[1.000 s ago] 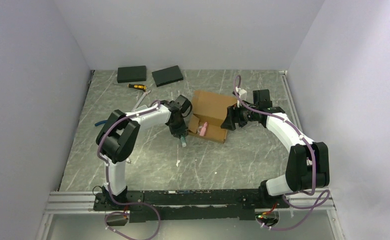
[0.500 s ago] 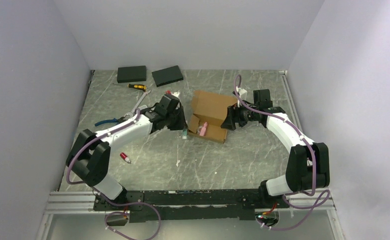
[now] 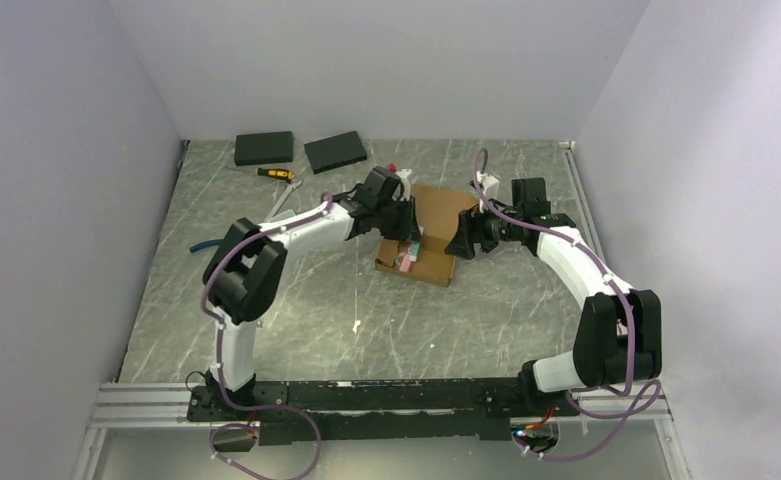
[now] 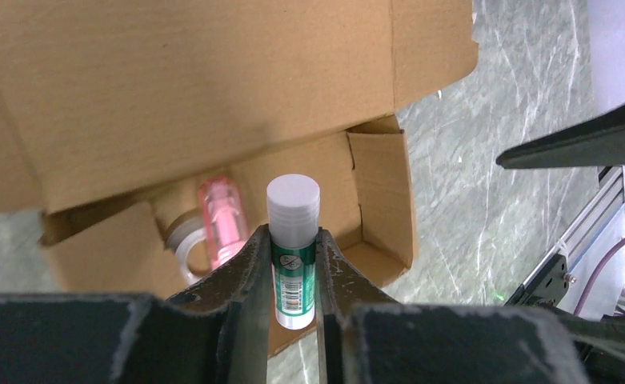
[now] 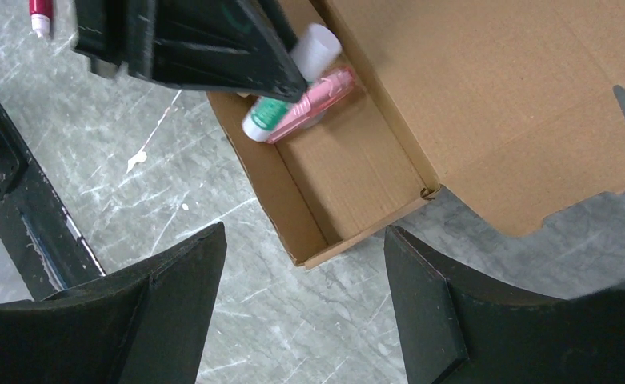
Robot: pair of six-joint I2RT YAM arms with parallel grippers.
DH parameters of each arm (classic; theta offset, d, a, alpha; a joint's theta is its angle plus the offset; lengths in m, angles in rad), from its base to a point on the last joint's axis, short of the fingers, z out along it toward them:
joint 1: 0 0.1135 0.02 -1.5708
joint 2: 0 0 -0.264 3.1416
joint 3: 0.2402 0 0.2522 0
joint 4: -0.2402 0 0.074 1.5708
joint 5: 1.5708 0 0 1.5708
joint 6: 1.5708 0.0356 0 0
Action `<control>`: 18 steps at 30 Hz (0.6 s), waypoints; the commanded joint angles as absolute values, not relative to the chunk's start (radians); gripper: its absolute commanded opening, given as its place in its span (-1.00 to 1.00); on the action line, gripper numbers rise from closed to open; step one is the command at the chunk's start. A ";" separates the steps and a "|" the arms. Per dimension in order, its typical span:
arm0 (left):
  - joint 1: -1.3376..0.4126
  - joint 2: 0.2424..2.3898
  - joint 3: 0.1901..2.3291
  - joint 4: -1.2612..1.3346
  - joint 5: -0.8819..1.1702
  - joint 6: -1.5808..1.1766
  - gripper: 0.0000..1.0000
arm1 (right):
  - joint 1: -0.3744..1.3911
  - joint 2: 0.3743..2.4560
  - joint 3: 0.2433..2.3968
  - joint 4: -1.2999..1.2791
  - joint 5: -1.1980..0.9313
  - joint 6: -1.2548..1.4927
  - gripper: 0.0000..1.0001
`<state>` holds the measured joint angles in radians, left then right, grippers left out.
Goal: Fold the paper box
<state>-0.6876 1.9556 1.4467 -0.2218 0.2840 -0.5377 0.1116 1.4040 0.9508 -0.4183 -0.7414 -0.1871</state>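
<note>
Top external view: on the grey marbled table (image 3: 296, 300), the paper box (image 3: 446, 208) sits mid-table with its lid flap open and its tray exposed. The right gripper (image 5: 302, 232) hangs by the tray's end, jaws spread wide and empty. The left gripper (image 4: 294, 240) clamps a green glue stick (image 4: 294, 204) over the tray, above a pink tube (image 4: 223, 212) lying inside.

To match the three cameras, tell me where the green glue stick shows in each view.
Top external: green glue stick, tiny, centre, at the left gripper over the paper box.
Left wrist: lower centre, clamped between the fingers.
Right wrist: upper centre, at the box's end.
Shared landmark: the pink item lying in the box.
</note>
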 commanded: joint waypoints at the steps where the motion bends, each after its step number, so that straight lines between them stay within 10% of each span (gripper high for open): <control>1: -0.715 2.021 1.547 -0.220 0.336 -0.534 -0.55 | 0.105 1.370 0.996 -0.413 -0.767 -0.212 0.52; 18: -0.742 1.835 1.430 -0.240 0.187 -0.472 0.12 | 0.100 1.356 0.994 -0.415 -0.780 -0.221 0.53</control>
<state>-0.7429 2.0274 1.5154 -0.2512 0.2962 -0.5262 0.1051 1.3922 0.9546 -0.4187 -0.7425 -0.1921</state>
